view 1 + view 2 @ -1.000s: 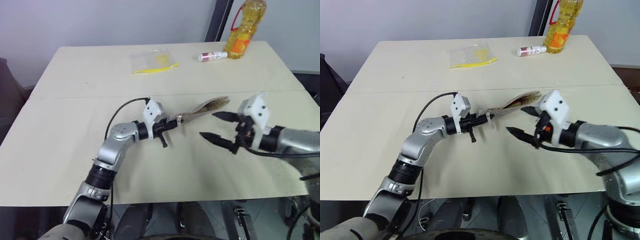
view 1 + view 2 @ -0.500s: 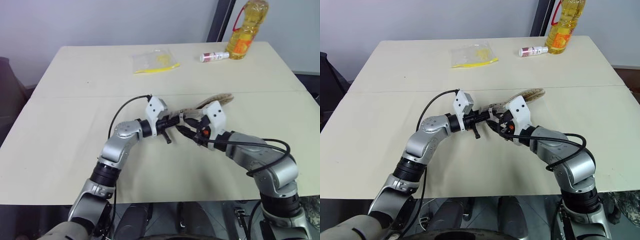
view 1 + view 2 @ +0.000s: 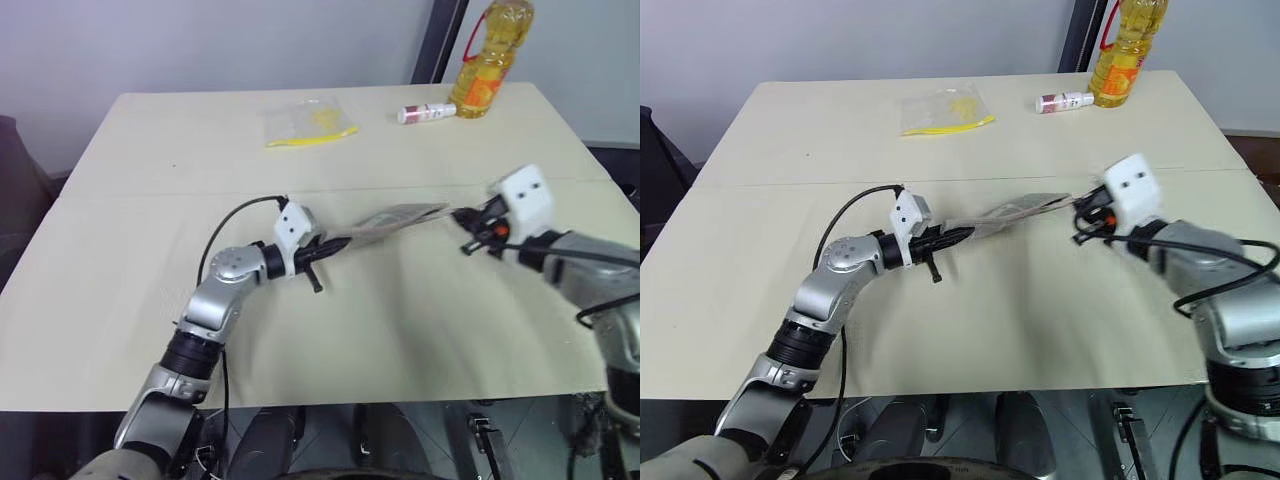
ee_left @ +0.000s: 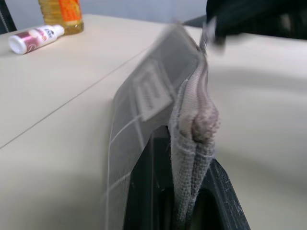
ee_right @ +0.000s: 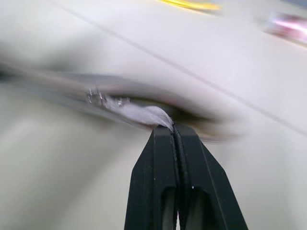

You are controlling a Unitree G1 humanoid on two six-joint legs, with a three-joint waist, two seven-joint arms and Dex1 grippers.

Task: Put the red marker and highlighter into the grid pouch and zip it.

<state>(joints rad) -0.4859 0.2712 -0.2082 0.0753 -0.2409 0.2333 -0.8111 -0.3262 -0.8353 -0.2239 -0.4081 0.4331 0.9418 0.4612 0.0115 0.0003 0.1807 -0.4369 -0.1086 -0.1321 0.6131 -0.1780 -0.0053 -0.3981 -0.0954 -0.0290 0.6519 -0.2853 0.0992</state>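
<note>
Pouch orientation first: your grid pouch [image 3: 388,220] hangs stretched above the table [image 3: 150,250], long axis running from the left gripper [image 3: 325,247] up and rightward to the right gripper [image 3: 468,222], standing on edge with the zipper side up. Left fingers are clamped on the pouch's near end; right fingers are pressed together on the pull tab [image 5: 139,114] at the far end. You can see 1 small white label [image 4: 149,93] on the pouch side; its writing is unreadable. At the table's far edge, the white tube [image 3: 425,112] carries a red label, text also illegible.
</note>
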